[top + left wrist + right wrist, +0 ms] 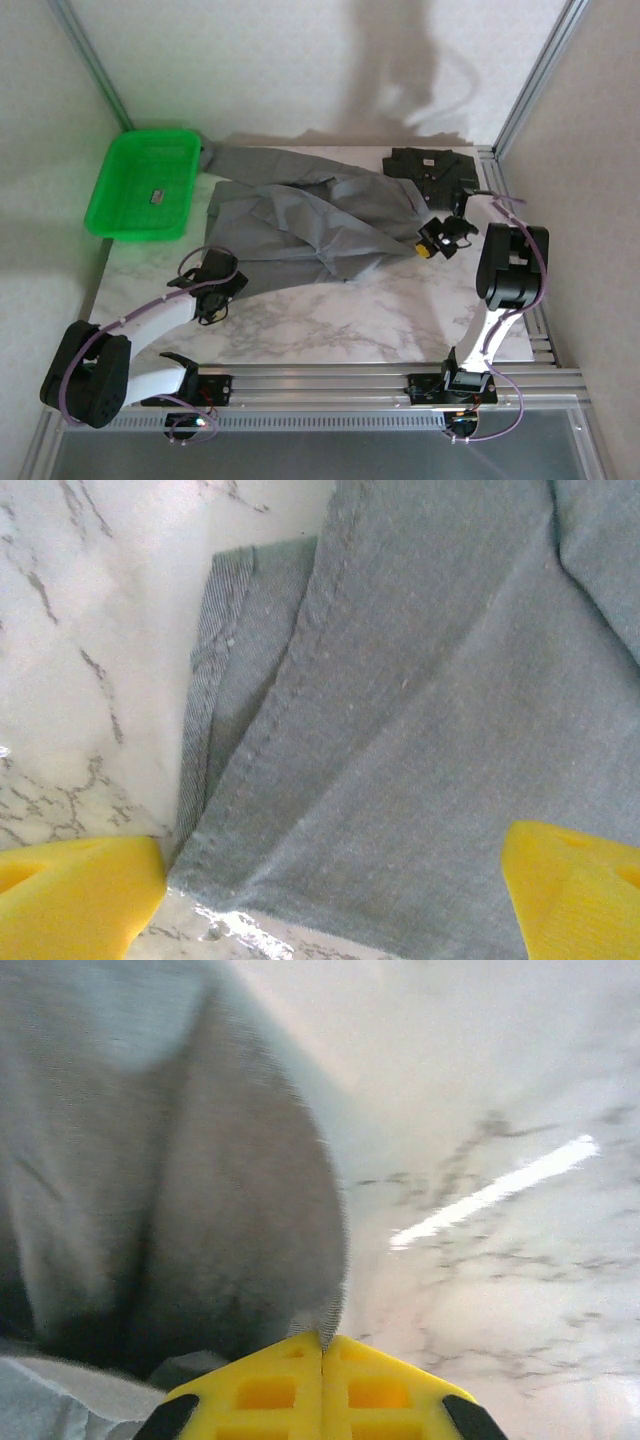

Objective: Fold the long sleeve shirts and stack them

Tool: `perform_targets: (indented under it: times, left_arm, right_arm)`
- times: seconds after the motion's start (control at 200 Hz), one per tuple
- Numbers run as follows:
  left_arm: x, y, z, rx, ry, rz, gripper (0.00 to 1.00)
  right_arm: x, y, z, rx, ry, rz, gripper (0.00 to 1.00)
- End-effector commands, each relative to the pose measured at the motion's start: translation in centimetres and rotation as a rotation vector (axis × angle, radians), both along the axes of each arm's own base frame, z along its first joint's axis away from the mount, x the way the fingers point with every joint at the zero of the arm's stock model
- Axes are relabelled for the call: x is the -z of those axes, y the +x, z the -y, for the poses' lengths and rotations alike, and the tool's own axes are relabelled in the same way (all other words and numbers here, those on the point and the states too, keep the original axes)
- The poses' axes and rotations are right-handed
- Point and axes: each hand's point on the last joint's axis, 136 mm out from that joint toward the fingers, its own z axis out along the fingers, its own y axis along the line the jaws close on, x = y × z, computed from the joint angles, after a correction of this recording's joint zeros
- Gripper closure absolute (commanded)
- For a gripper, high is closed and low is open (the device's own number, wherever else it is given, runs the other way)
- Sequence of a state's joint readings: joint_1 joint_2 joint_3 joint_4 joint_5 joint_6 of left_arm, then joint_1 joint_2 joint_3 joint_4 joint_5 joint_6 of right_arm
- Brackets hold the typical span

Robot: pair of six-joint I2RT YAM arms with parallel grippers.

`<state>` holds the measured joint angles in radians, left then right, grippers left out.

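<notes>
A medium grey long sleeve shirt (300,215) lies spread and rumpled across the middle of the marble table (380,320). The darker charcoal shirt (430,165) sits folded at the back right. My right gripper (425,249) is at the grey shirt's right edge. Its yellow fingers (260,1395) are pressed together, and a thin edge of grey cloth (200,1210) is pinched in the seam of the right gripper (322,1342). My left gripper (335,900) stands open over the shirt's front left hem (400,730), one yellow finger (80,895) on each side. In the top view the left gripper (218,285) is by that corner.
A green plastic tray (120,210) holding a small object sits at the back left, touching the grey shirt's far sleeve. Bare marble runs along the front of the table. Metal frame posts rise at both back corners.
</notes>
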<state>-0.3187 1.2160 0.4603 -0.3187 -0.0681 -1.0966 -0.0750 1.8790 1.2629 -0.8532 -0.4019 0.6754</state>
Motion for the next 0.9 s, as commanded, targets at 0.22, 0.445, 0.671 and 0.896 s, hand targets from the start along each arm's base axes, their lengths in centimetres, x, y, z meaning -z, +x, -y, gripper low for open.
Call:
perform_targets:
  times: [0.22, 0.445, 0.671, 0.896]
  left_arm:
    - [3.4, -2.0, -3.4, -0.072, 0.122, -0.080, 0.09]
    - [3.3, -2.3, -3.9, -0.075, 0.147, -0.095, 0.09]
    - [3.1, -2.2, -3.7, -0.075, 0.135, -0.091, 0.09]
    - [2.5, -1.5, -3.3, -0.075, 0.117, -0.074, 0.14]
  right_arm:
    - [1.3, 1.3, 1.5, 0.015, 0.048, -0.024, 0.99]
    - [0.2, 4.0, 2.9, 0.026, 0.053, 0.027, 0.89]
    - [-0.9, 4.4, 4.6, -0.015, -0.012, 0.069, 0.50]
    - [0.1, 2.3, 3.9, -0.073, 0.009, 0.073, 0.48]
